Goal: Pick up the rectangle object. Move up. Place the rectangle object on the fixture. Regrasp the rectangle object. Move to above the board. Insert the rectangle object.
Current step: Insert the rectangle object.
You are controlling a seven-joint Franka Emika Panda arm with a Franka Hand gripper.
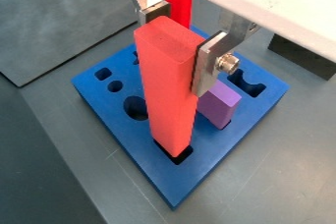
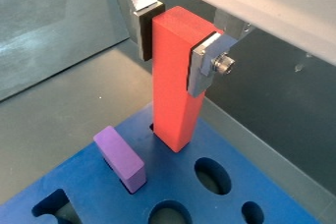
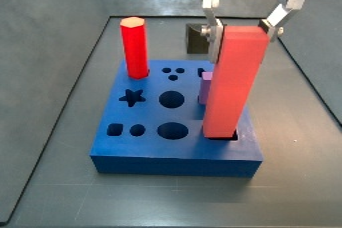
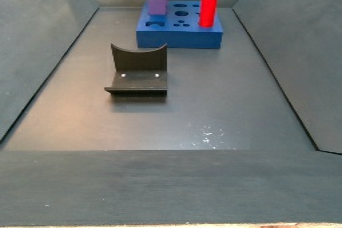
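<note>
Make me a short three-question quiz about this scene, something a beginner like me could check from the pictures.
1. True or false: the rectangle object is held upright with its lower end just above a hole of the board.
2. Which piece stands beside the rectangle object on the board? A) a lilac cube B) a green ball C) a yellow ring
3. Fill in: the fixture stands on the floor, ____ from the board.

Key
1. True. The gripper is above the board, its fingers on either side of the bar's upper part.
2. A.
3. Apart. In a side view it sits nearer the camera, with nothing on it; the red pillar stands on the board.
</note>
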